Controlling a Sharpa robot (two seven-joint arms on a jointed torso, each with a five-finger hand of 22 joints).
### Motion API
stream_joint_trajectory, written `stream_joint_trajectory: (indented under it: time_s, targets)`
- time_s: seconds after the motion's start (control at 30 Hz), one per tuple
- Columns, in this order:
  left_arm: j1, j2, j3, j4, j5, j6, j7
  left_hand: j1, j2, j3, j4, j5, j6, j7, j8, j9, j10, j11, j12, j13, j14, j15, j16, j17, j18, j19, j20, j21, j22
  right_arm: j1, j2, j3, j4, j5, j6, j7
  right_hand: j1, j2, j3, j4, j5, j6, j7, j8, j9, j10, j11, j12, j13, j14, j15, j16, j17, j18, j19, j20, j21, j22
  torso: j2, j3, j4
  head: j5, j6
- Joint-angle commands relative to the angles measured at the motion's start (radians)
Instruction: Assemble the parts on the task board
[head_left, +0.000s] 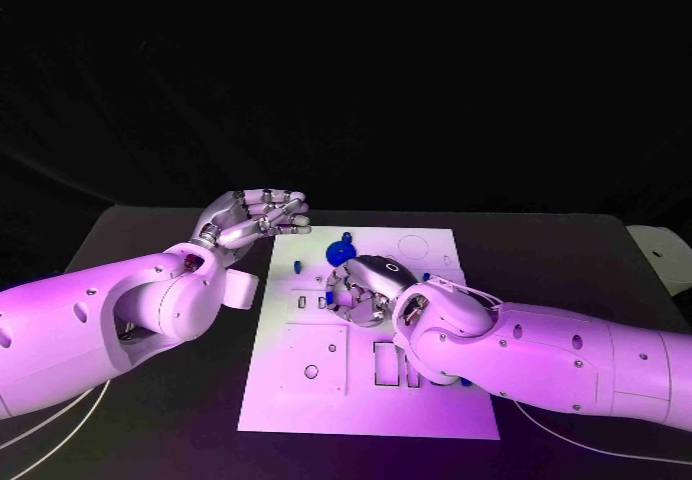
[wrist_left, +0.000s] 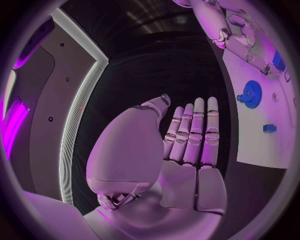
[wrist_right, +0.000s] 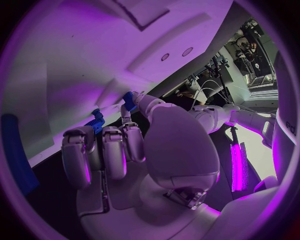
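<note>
Silver fingers of the left hand sit at the far left corner of the white board, which lies flat in the middle of the black counter. From its own wrist view that hand is released, fingers straight and together with nothing in them; in the head view they look more bent, so take the pose as approximate. It seems parked there to leave the board free.

Further right, a blue gear stands near the board's far edge, toothed and round, apparently already seated on its post. The board itself is smooth hard plate, cut with round holes and rectangular slots that look meant to take the pieces.

Right of the gear, the right hand is held above the board's middle. Its wrist view shows the fingers curled down toward the board edge, with a small blue piece at the tip of one finger and another blue piece close by. Whether it truly grips either I cannot tell; it is held up above the board, not pressing a piece into a slot.
</note>
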Motion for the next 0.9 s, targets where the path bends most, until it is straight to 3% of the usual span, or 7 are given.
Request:
stream_joint_trajectory:
  time_s: [0.03, 0.4, 0.57, 0.7, 0.77, 0.9]
  targets:
    - [0.001, 0.000, 0.001, 0.003, -0.002, 0.017, 0.004, -0.002, -0.008, 0.006, 0.003, -0.003, 0.000, 0.016, -0.003, -0.001, 0.008, -0.001, -0.003, 0.002, -0.006, -0.001, -0.004, 0.001, 0.005, 0.007, 0.001, 0.003, -0.001, -0.003, 0.000, -0.002, -0.003, -0.019, 0.027, -0.018, -0.002, -0.016, 0.000, 0.005, -0.008, -0.021, 0.006, -0.015, -0.011, -0.013, 0.004, -0.010, 0.115, 0.102, 0.013, 0.002, 0.254, -0.007, 0.105, 0.008, 0.004, 0.263, 0.000, 0.0000, 0.0009, 0.000, -0.001]
    - [0.001, 0.000, 0.001, 0.002, -0.002, 0.020, 0.002, -0.003, -0.008, 0.007, 0.002, -0.003, 0.000, 0.016, -0.003, -0.002, 0.008, -0.001, -0.004, 0.001, -0.006, -0.001, -0.004, 0.002, 0.005, 0.007, 0.001, 0.003, -0.001, -0.003, 0.006, -0.002, -0.005, -0.020, 0.002, -0.009, -0.015, -0.036, 0.001, 0.008, -0.022, -0.065, 0.026, -0.049, -0.033, -0.028, 0.023, -0.023, 0.104, 0.102, 0.029, 0.002, 0.255, -0.007, 0.105, 0.023, 0.004, 0.263, 0.000, 0.0002, 0.0002, -0.004, 0.001]
    - [0.001, 0.000, 0.001, 0.001, -0.002, 0.020, 0.002, -0.003, -0.008, 0.007, 0.002, -0.003, 0.000, 0.016, -0.003, -0.002, 0.008, -0.001, -0.004, 0.001, -0.006, -0.001, -0.004, 0.002, 0.005, 0.007, 0.001, 0.003, -0.001, -0.003, 0.003, -0.002, -0.006, -0.020, -0.009, -0.003, -0.044, -0.062, -0.032, 0.029, -0.093, -0.099, 0.035, -0.080, -0.052, -0.034, 0.033, -0.027, 0.099, 0.103, 0.039, 0.003, 0.256, -0.007, 0.105, 0.034, 0.004, 0.263, 0.000, 0.0009, -0.0004, -0.003, 0.003]
    - [0.001, -0.001, 0.001, 0.000, -0.003, 0.018, 0.001, -0.003, -0.009, 0.008, 0.002, -0.003, -0.001, 0.016, -0.004, -0.002, 0.008, -0.001, -0.005, 0.001, -0.006, -0.001, -0.005, 0.002, 0.005, 0.007, 0.001, 0.003, -0.001, -0.003, -0.002, -0.002, 0.001, -0.022, -0.025, 0.003, -0.038, -0.064, -0.115, 0.056, -0.102, -0.119, 0.043, -0.100, -0.070, -0.042, 0.040, -0.032, 0.093, 0.102, 0.046, 0.002, 0.255, -0.007, 0.105, 0.041, 0.004, 0.263, 0.000, 0.0008, -0.0004, -0.004, 0.005]
    - [0.001, 0.000, 0.000, -0.001, -0.007, 0.017, -0.002, -0.003, -0.009, 0.008, 0.002, -0.003, -0.001, 0.016, -0.004, -0.002, 0.008, -0.001, -0.005, 0.001, -0.006, -0.001, -0.005, 0.002, 0.005, 0.007, 0.001, 0.003, -0.001, -0.003, -0.010, -0.002, 0.012, -0.026, -0.040, 0.005, -0.004, -0.052, -0.200, 0.089, -0.103, -0.121, 0.044, -0.107, -0.080, -0.045, 0.043, -0.033, 0.090, 0.102, 0.049, 0.002, 0.254, -0.007, 0.105, 0.043, 0.004, 0.263, 0.000, 0.0012, 0.0010, -0.004, 0.006]
    - [0.001, 0.001, 0.000, -0.012, -0.051, 0.014, -0.045, -0.013, -0.015, 0.006, 0.004, -0.005, 0.000, 0.014, -0.004, -0.002, 0.012, -0.002, -0.006, 0.002, 0.006, -0.005, 0.001, 0.008, 0.007, 0.019, -0.002, 0.010, 0.001, -0.001, -0.044, 0.000, 0.048, -0.024, -0.103, 0.024, 0.028, -0.037, -0.254, 0.113, -0.099, -0.128, 0.049, -0.115, -0.090, -0.051, 0.046, -0.037, 0.086, 0.102, 0.051, 0.001, 0.252, -0.007, 0.105, 0.047, 0.004, 0.263, -0.002, 0.0026, 0.0010, -0.004, 0.008]
